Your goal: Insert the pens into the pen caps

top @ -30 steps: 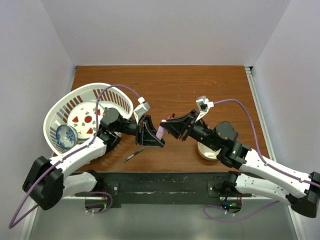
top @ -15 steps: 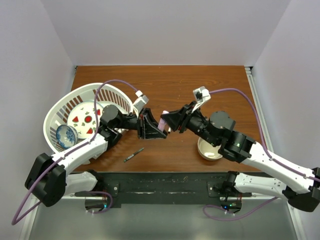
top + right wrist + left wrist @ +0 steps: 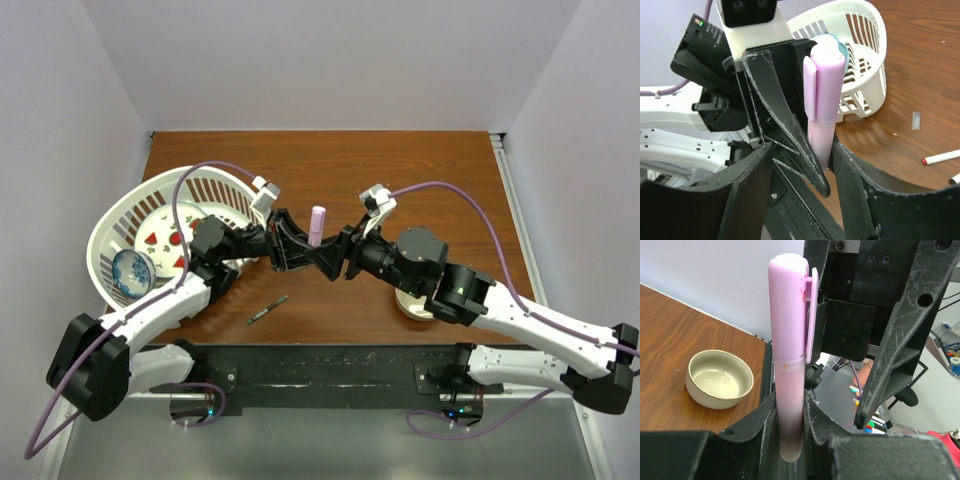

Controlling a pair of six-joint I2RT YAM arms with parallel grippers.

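The pink pen (image 3: 789, 390) — cap (image 3: 788, 305) on, long axis upright — is clamped by its lower barrel in the left gripper (image 3: 790, 442). The right gripper (image 3: 807, 172) is parted — the barrel stands between its jaws, untouched.

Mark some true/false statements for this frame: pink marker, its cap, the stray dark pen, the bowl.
1. The thick pink plastic marker has its pink clip cap on. True.
2. The left end effector is shut on the marker. True.
3. The thin dark grey pen lies inside the white slotted plastic basket. False: it lies on the brown wooden table, outside the basket.
4. The small beige ceramic bowl holds pens. False: the left wrist view shows nothing in it.
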